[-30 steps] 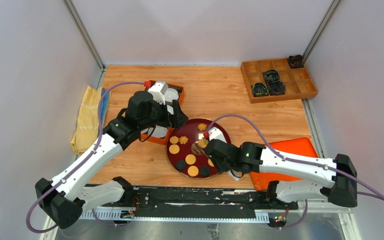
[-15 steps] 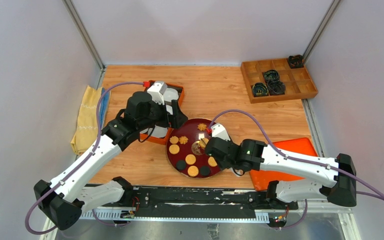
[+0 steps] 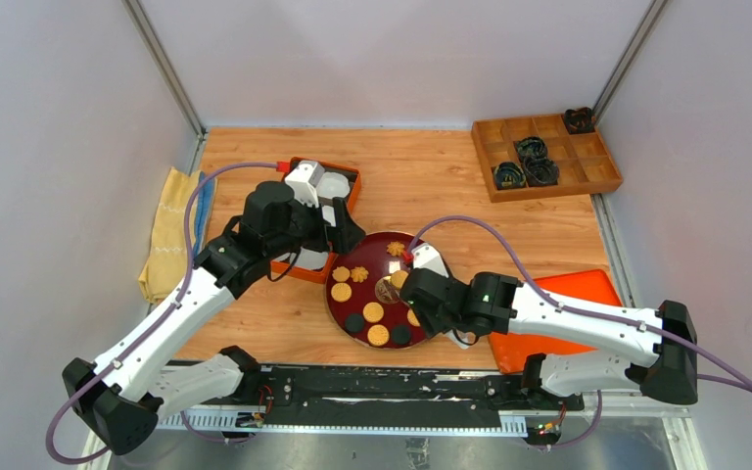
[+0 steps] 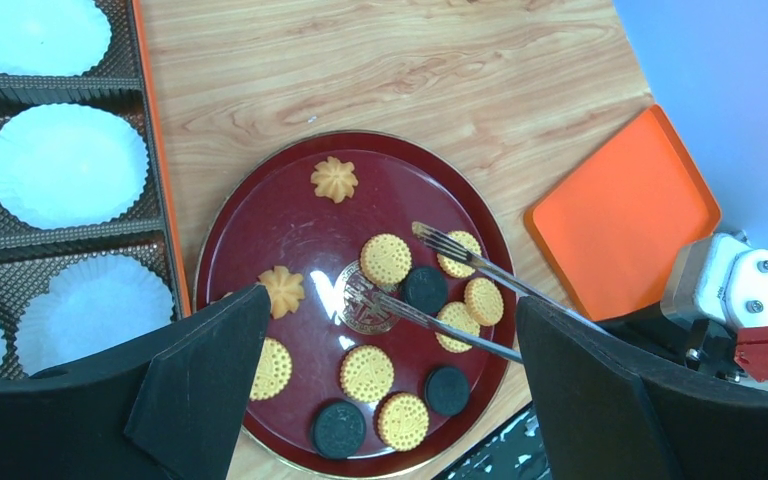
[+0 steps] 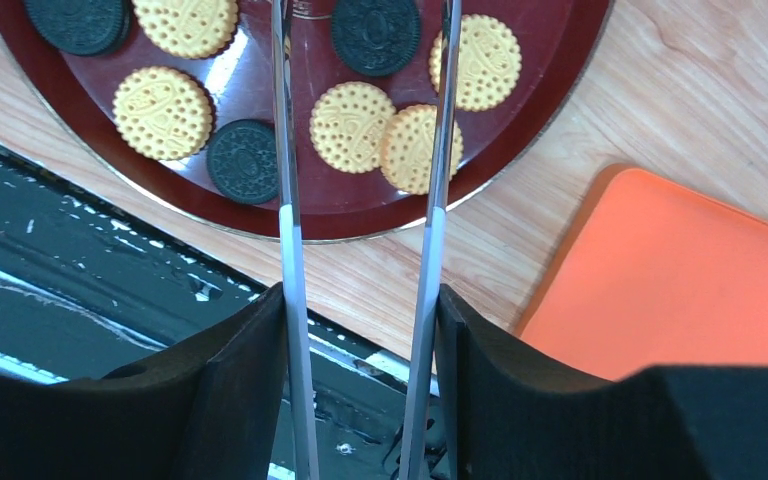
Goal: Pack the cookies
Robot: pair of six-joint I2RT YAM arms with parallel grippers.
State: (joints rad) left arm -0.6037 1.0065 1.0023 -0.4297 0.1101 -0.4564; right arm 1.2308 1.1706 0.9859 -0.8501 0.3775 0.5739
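Observation:
The cookies (image 4: 387, 259) lie on a dark red round plate (image 4: 290, 230): golden round ones, black ones (image 4: 425, 288) and flower-shaped ones (image 4: 333, 179). My right gripper (image 5: 358, 310) is shut on a pair of metal tongs (image 5: 287, 200), one finger pressing each arm. The tongs (image 4: 460, 330) reach over the plate with their forked tips spread. A black cookie (image 5: 375, 30) and a golden one (image 5: 350, 125) lie on the plate between the arms. My left gripper (image 4: 390, 350) hangs open above the plate's left side, holding nothing.
An orange box of white paper cups (image 4: 65, 165) sits just left of the plate (image 3: 421, 257). An orange lid (image 3: 558, 304) lies to the right, partly under my right arm. A wooden organiser with black coiled rings (image 3: 545, 157) stands back right. A yellow cloth (image 3: 171, 235) lies far left.
The tongs' arms have spread wider as my right gripper eased its squeeze. The right gripper moved slightly further over the plate. My left arm drifted a little up and left.

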